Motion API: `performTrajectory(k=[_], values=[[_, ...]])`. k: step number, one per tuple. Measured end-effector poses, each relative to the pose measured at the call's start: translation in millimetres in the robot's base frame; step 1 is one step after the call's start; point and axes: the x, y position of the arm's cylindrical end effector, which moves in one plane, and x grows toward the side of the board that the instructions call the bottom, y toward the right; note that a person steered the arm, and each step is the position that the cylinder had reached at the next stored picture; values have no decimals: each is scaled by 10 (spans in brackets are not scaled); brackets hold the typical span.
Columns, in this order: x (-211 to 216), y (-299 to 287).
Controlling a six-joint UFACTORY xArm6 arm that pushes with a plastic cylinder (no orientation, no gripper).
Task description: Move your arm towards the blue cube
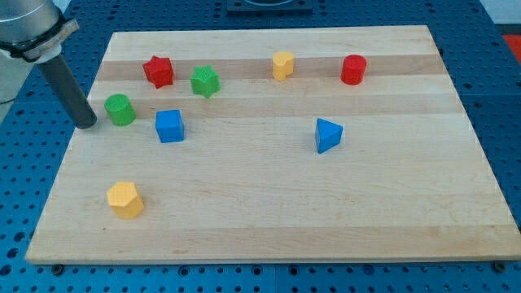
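Rod tip [85,124], no jaws, holds nothing, at wooden board [269,220] left edge beside green cylinder [120,109]; blue cube [169,126] right. Blue perforated table [16,203] around.

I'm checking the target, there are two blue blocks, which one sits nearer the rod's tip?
The blue cube, left of centre beside the green cylinder. My tip is at the board's left edge; the blue triangular block lies far right.
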Motion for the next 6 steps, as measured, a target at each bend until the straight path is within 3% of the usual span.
performTrajectory(k=[3, 4, 6], values=[[-414, 903], [-379, 605], [-82, 571]])
